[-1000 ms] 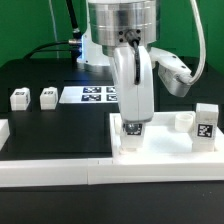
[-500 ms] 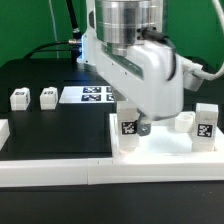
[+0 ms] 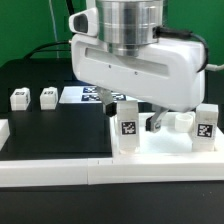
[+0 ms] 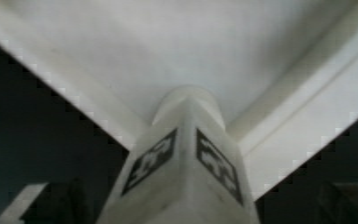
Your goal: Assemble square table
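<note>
The white square table top lies at the exterior view's right. A tagged white leg stands upright at its near-left corner. My gripper hangs straight over this leg, open, with a gap on each side and both dark fingers showing beside it. In the wrist view the leg rises between the spread fingers of the gripper, above the top's corner. Another leg stands at the right corner, and a white piece sits between them. Two loose legs lie at the left.
The marker board lies flat behind the table top, partly hidden by my hand. Long white border rails run along the front edge of the black table. A white block sits at the far left edge.
My hand has turned about its vertical axis, so its broad side now faces the exterior view. The jaws have opened and let go of the leg, which stays upright in the corner.
</note>
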`<state>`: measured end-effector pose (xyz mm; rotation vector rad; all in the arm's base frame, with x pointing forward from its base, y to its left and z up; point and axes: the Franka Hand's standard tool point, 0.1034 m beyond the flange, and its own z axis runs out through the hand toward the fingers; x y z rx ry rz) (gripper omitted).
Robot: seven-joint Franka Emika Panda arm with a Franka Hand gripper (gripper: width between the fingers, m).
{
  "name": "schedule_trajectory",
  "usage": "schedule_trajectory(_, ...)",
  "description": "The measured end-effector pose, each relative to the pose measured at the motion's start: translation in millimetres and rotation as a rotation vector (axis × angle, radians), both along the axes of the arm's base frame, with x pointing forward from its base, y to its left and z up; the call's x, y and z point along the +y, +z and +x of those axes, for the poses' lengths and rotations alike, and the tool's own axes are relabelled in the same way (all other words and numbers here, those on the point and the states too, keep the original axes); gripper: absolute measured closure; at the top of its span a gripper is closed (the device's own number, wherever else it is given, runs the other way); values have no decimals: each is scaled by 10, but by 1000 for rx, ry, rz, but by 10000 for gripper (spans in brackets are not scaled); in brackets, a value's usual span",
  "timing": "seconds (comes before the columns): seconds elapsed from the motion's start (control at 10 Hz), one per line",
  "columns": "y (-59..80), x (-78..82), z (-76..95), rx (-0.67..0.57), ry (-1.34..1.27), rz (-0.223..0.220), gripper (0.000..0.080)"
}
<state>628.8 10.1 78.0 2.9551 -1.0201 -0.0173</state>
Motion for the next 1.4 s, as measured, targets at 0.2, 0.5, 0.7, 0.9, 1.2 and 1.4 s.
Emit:
schedule_trajectory(0.2, 33, 22, -37, -43, 261, -30, 150)
schedule_trajectory(0.5, 34, -50, -33, -58, 351, -34, 275)
schedule_trajectory(0.7, 26, -36, -36, -61, 268, -25, 509)
schedule_trajectory(0.9, 22, -27, -38, -64, 143, -19, 509)
schedule_trajectory(1.2, 10, -26, -38, -69, -118, -1, 509)
schedule_trajectory(1.4, 6, -48, -36, -73, -400, 43, 509)
